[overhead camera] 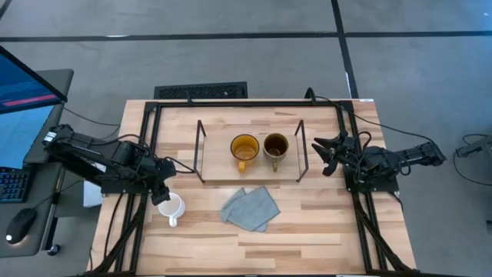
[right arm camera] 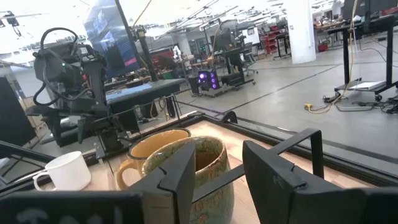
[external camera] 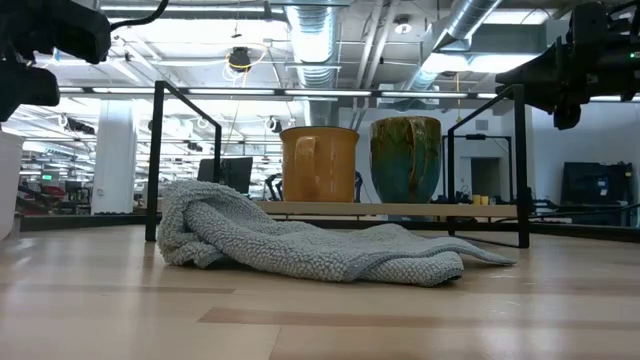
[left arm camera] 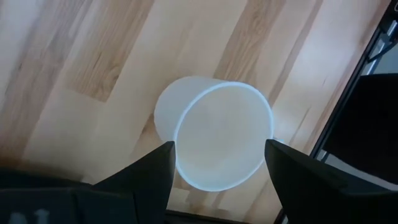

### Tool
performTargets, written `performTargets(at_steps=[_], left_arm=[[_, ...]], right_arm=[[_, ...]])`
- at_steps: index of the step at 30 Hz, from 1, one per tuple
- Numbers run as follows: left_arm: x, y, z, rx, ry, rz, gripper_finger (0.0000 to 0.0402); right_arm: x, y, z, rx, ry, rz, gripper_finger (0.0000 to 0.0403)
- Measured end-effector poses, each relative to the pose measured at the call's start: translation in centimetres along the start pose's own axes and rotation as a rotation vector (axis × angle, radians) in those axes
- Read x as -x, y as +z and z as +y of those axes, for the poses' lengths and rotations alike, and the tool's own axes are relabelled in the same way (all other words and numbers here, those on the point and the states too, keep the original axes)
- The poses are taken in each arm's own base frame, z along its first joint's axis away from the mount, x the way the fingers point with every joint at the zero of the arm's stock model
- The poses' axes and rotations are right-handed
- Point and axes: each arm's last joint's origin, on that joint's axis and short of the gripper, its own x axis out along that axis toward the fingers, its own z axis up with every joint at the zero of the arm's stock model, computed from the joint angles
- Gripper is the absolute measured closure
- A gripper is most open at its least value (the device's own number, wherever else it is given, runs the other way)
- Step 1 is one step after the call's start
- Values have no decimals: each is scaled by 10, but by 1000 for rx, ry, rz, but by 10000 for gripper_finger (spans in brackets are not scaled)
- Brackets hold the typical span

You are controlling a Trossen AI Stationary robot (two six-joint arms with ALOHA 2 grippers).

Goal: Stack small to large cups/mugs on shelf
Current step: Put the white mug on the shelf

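The white mug (overhead camera: 171, 207) looks small and light, but it is hard and smooth, so it could slip or chip if it is bumped. A good place to hold it is across its round rim, with one finger on each side. Its handle is thin and is probably harder to catch.

The white mug is plain and round. It stands on the surface (overhead camera: 307, 231), near the front left, well apart from the shelf (overhead camera: 219, 173). In the high view its handle points toward the front edge.

The yellow mug (overhead camera: 244, 148) and the brown mug (overhead camera: 276, 146) stand side by side on the shelf, toward its right end. The left part of the shelf is bare, so the white mug likely belongs there. The brown mug is dark inside and has green and brown marks on its outside.

A soft grey cloth (overhead camera: 250, 207) lies crumpled in front of the shelf.

The left hand (left arm camera: 217, 163) is partly open right above the white mug, one finger on each side, and holds nothing.

The right hand (overhead camera: 325, 154) is open too and holds nothing. It waits at the right end of the shelf.
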Motion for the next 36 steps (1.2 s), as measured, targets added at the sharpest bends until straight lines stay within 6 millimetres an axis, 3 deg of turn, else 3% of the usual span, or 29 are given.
performTargets(at_steps=[18, 31, 36], left_arm=[[-25, 9, -1, -179, 182, 143, 161], [-46, 19, -3, -214, 279, 210, 162], [-50, 21, -4, -219, 290, 220, 192]], right_arm=[[0, 1, 0, -31, 1, -6, 249], [0, 1, 0, -31, 1, -6, 249], [0, 1, 0, -31, 1, -6, 249]])
